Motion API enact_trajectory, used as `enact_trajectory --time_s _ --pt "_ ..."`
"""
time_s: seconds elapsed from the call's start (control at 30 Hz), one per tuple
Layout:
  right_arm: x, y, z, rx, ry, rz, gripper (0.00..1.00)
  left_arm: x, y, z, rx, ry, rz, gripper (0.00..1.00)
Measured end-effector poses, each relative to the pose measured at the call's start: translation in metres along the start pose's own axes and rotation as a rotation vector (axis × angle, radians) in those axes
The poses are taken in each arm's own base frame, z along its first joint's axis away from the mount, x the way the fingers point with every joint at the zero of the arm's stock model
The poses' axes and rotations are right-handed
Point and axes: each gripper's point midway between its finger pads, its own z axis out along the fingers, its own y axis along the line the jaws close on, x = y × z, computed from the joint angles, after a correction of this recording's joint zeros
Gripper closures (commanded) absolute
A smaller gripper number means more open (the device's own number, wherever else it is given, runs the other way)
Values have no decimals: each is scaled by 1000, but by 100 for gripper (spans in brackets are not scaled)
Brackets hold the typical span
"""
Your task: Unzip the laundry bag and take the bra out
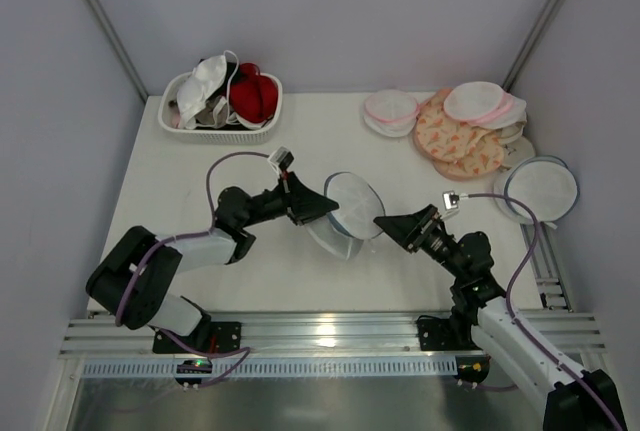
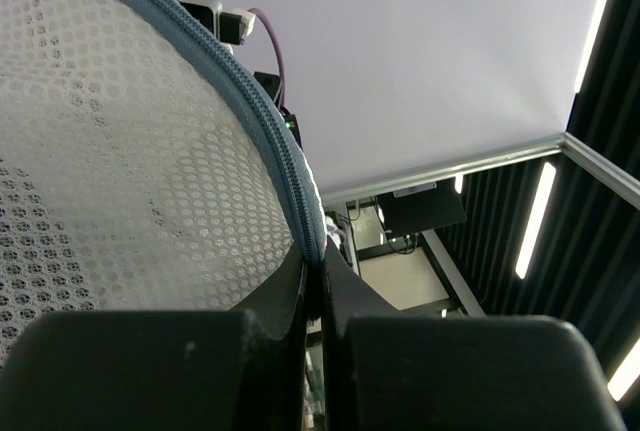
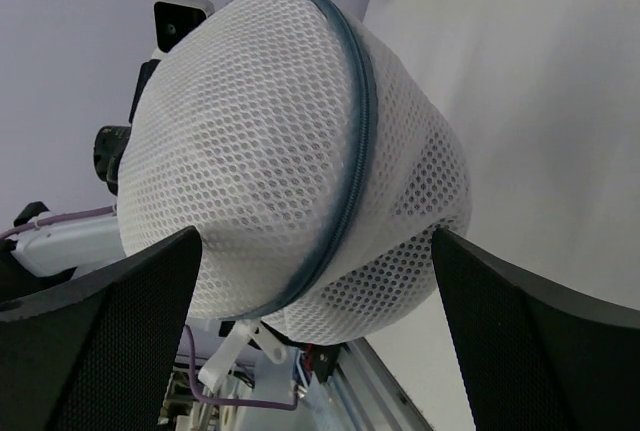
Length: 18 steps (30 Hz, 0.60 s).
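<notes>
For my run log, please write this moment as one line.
left gripper: shut on laundry bag rim | right gripper: open, beside laundry bag | zip: looks closed

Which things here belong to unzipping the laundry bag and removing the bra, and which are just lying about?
Job in hand:
laundry bag
left gripper, shut on the zip rim
right gripper, open, facing the bag

Lying about:
basket with red bra and white bra
pink-rimmed rounds
patterned pouches
grey-rimmed disc

Laundry bag [image 1: 350, 213] hangs above centre of table [image 1: 300, 141]. Left gripper [image 1: 332, 207] blocks its 9 o'clock, right gripper [image 1: 383, 221] its 3 o'clock. Basket [image 1: 220, 129] obstructs 10 o'clock, pouch stack [image 1: 460, 129] 2 o'clock. Bare surface at 12 and 6 o'clock passable.
</notes>
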Motion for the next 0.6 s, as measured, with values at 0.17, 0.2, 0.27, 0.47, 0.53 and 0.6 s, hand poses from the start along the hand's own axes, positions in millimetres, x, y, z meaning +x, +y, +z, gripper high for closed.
enact_trajectory --time_s 0.17,0.2,0.27,0.47,0.53,0.6 --pt "-4 4 9 -26 -6 58 39 8 5 -3 -10 19 -11 100" --pt "-5 5 11 -33 -7 66 53 10 4 -3 -10 24 -11 100" --pt "-5 5 14 -42 0 94 77 13 4 -3 -8 33 -10 100" --pt "-6 5 18 -49 6 138 96 14 5 -5 -3 33 7 83" --pt "-6 7 17 -56 5 135 96 14 5 -5 1 31 40 66" --pt "-7 12 15 -68 4 125 96 12 11 -5 -18 16 80 45"
